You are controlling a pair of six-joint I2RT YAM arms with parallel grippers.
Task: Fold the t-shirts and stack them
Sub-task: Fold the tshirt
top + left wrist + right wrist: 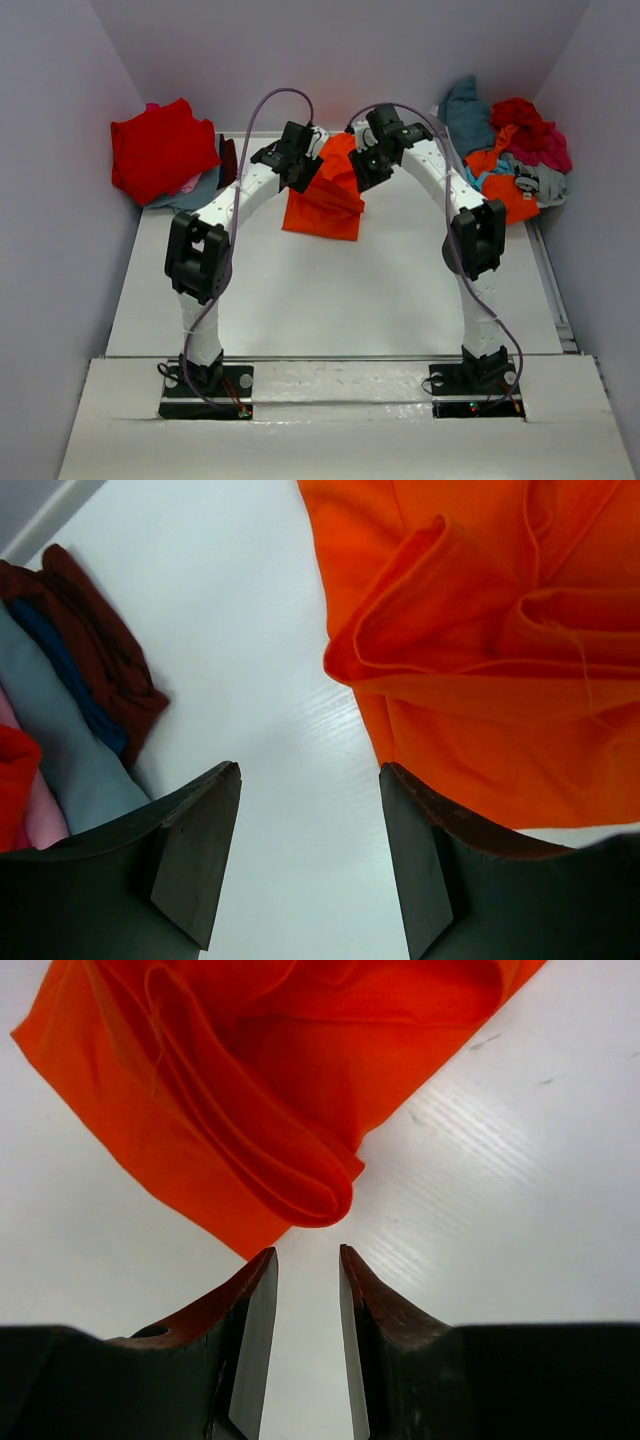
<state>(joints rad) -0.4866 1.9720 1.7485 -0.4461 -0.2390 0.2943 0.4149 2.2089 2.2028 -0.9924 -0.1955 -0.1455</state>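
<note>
At the table's (330, 300) far middle, the orange t-shirt (325, 205) lies bunched. My left gripper (310, 865) stands wide and empty beside its edge. My right gripper (308, 1305) is narrow, holding nothing, just short of a rolled fold. Bare table opens toward me. The folded shirts (158, 150) sit far left and a loose heap (512, 150) sits far right. From above, my wrists hide parts of the shirt's sides.
</note>
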